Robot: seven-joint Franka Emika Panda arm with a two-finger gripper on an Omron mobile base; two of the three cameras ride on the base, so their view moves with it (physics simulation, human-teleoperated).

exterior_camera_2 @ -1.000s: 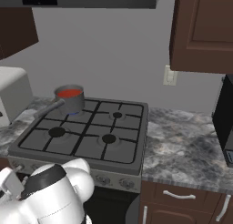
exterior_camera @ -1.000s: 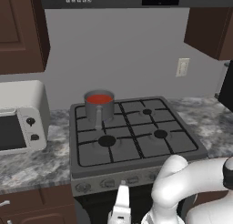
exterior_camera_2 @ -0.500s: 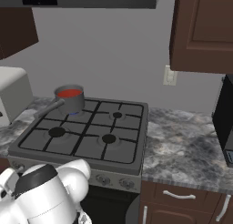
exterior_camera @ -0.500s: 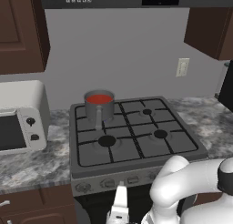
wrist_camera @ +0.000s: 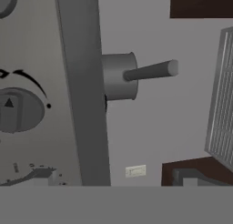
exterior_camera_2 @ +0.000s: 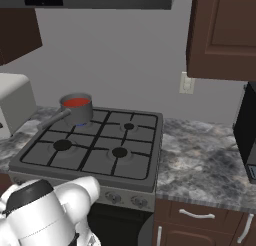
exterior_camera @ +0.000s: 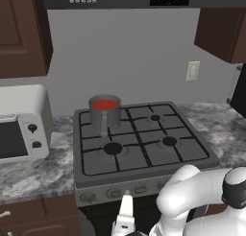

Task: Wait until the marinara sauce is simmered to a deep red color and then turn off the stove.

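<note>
The marinara sauce [exterior_camera: 105,104] [exterior_camera_2: 76,102] is a bright red disc in a grey pot [exterior_camera: 104,118] on the back-left burner of the stove [exterior_camera: 144,156] [exterior_camera_2: 95,157]. A small blue flame [exterior_camera_2: 80,124] shows under the pot. My gripper [exterior_camera: 126,216] hangs low in front of the stove, just below the row of grey knobs [exterior_camera: 113,193], open with nothing in it. In the hand view, which is rolled sideways, a round knob [wrist_camera: 16,110] sits close at the left. Past the stove's front edge stands the pot [wrist_camera: 119,76] with its handle.
A white toaster oven [exterior_camera: 21,129] [exterior_camera_2: 15,107] stands on the marble counter left of the stove. A dark appliance [exterior_camera_2: 247,135] sits on the counter at the right. Brown cabinets hang above, and drawers [exterior_camera_2: 197,215] lie below the right counter.
The arm's white elbow has shifted a little in both base views. The gripper stays by the knobs, and the sauce looks the same red.
</note>
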